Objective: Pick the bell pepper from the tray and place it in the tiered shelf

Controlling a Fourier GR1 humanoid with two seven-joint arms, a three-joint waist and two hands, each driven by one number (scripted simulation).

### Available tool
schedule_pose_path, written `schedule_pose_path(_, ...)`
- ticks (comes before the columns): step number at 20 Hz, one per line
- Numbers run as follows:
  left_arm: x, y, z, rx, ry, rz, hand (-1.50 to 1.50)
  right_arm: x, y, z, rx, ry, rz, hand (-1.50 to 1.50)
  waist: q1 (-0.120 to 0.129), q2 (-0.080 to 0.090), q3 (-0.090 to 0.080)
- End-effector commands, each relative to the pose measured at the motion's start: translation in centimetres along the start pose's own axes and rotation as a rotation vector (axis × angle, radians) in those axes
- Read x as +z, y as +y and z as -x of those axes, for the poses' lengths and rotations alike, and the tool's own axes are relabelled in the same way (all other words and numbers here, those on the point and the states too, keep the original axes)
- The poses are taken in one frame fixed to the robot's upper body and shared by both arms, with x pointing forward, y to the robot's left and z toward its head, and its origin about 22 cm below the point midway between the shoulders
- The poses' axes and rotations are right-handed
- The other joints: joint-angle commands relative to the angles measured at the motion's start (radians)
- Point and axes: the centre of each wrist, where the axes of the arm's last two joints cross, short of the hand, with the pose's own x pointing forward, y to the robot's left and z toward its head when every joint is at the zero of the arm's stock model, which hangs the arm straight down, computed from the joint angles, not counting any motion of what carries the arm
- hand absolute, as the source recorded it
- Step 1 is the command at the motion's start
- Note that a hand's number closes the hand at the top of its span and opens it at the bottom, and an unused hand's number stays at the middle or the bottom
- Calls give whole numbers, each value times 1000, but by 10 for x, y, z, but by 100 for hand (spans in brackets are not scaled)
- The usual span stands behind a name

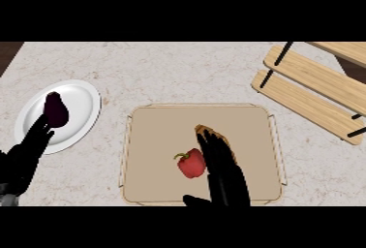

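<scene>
Writing: no brand, label or lettering can be read on anything in the frame
Counter: pale speckled stone look, flat, filling most of the frame
Tray: lower centre of the frame; squarish, tan and matte, with a low lighter rim and clipped corners
Bell pepper: lower centre, lying on the tray; red, glossy, rounded and lumpy, with a short green stem pointing to the upper left
Right hand: lower centre-right, black, over the tray; fingers long and nearly straight, pointing toward the top of the frame, thumb sticking out to the left near the bottom edge; it sits just beside the pepper's right flank, and whether it touches cannot be told; nothing is enclosed in it
Brown patch: small brownish shape at the tips of the right hand's fingers, on the tray; what it is cannot be told
Tiered shelf: upper right of the frame; light wooden slats with visible grain, set on the slant, joined by thin black rods; well apart from the pepper
Plate: left of the frame, beside the tray; round, white, smooth and shiny
Eggplant: on the plate; dark purple, almost black, elongated and plump
Left hand: lower left edge, black; fingers straight and relaxed, tips overlapping the eggplant's lower end; whether it is holding the eggplant cannot be told
</scene>
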Motion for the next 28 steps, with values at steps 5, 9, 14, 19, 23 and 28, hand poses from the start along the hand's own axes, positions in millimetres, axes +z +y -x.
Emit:
schedule_pose_path(5, 1, 4, 5, 4, -10, 11, 0, -7, -33, -62, 392, 122, -169, -150, 28, 9, 3)
schedule_pose_path(9, 4, -3, 14, 2, -14, 31, 0, -7, -51, -89, 470, 162, -208, -150, 27, 12, 7)
schedule_pose_path(14, -12, -21, -15, 2, -30, 12, 0, -26, -35, -78, 474, 184, -234, -150, 29, 14, 9)
schedule_pose_path(19, -1, 0, 15, 18, -13, 27, 0, -40, -48, -57, 464, 194, -233, -150, 29, 14, 8)
schedule_pose_path(23, -25, -6, -11, -2, -22, 31, 0, -60, -22, -56, 474, 202, -231, -150, 29, 16, 8)
schedule_pose_path(28, -13, 3, -5, -2, -31, 9, 0, -64, -12, -42, 481, 175, -227, -150, 32, 15, 9)
